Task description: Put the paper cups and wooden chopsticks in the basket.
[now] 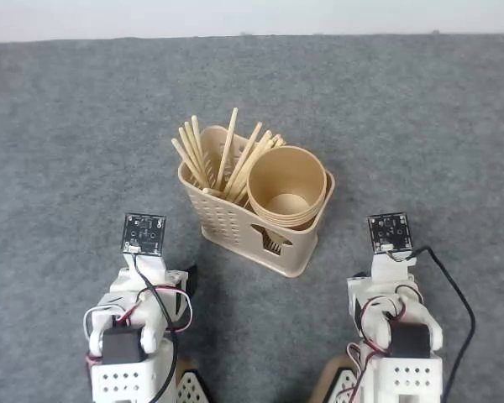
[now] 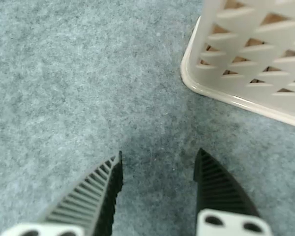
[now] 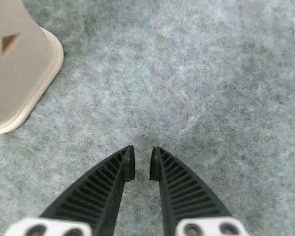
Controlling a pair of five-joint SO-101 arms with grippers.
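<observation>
A beige perforated basket stands on the grey carpet at the middle. Several wooden chopsticks stick up from its left half. Stacked paper cups sit in its right half. The left arm rests near the front edge, left of the basket. Its gripper is open over bare carpet, with the basket's corner just ahead. Right of the basket, the right arm also sits near the front. Its gripper is shut with a thin slit between the tips and holds nothing; the basket's base is off to one side.
Grey carpet covers the whole table around the basket. Cables trail along the right arm.
</observation>
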